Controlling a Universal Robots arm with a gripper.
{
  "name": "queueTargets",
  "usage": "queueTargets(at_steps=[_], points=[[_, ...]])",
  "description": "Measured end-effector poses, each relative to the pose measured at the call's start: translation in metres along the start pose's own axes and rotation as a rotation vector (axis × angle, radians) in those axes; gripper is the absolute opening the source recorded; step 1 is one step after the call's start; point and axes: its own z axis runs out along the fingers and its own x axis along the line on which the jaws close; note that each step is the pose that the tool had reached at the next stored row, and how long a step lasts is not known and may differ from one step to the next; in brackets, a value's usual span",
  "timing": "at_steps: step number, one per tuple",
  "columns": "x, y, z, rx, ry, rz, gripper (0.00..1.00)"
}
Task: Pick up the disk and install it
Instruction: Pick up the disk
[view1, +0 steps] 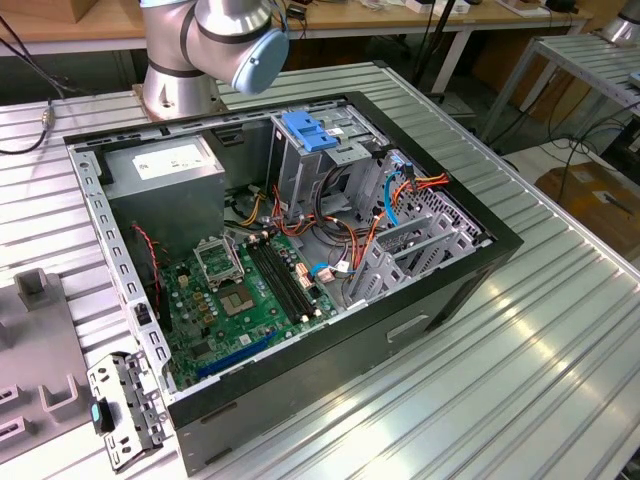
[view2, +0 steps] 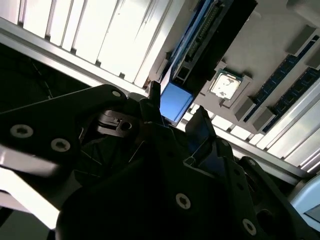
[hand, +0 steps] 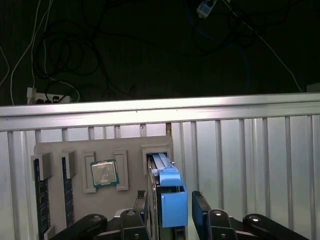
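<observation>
Ribbed aluminium table carries an open black computer case. Wooden benches run along the back, and a second metal table stands at the exterior view's right. Inside the case are a green motherboard, orange and blue wiring, and a large grey box with a white sticker; the print is too small to tell. A blue handle sits atop the tall grey cage. The arm rises behind the case. A loose metal bracket lies on the table at the exterior view's left, beside a grey tray.

In the first wrist view the tray holds a processor chip in one pocket and memory sticks in slots. The chip's top has markings, not readable. Past the table edge the floor is dark, with loose cables and a power strip.

The disk stands on edge in a tray slot beside the chip, its blue carrier end toward the camera. Its label face is not in sight. The gripper straddles that blue end with its fingers apart, one on each side. A gap shows on one side; contact on the other I cannot tell. The second wrist view shows the same blue end between the spread fingers.
</observation>
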Motion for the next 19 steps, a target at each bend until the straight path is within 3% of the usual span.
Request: queueTargets(at_steps=[3, 9, 14, 19], points=[[0.0002, 0.0000, 0.0017, 0.0003, 0.0005, 0.000, 0.48], [0.0007, 0.0000, 0.0128, 0.0004, 0.0055, 0.000, 0.48], [0.0008, 0.0000, 0.0225, 0.0008, 0.0156, 0.000, 0.48], [-0.0005, -0.0001, 0.0286, 0.0008, 0.0159, 0.000, 0.48]])
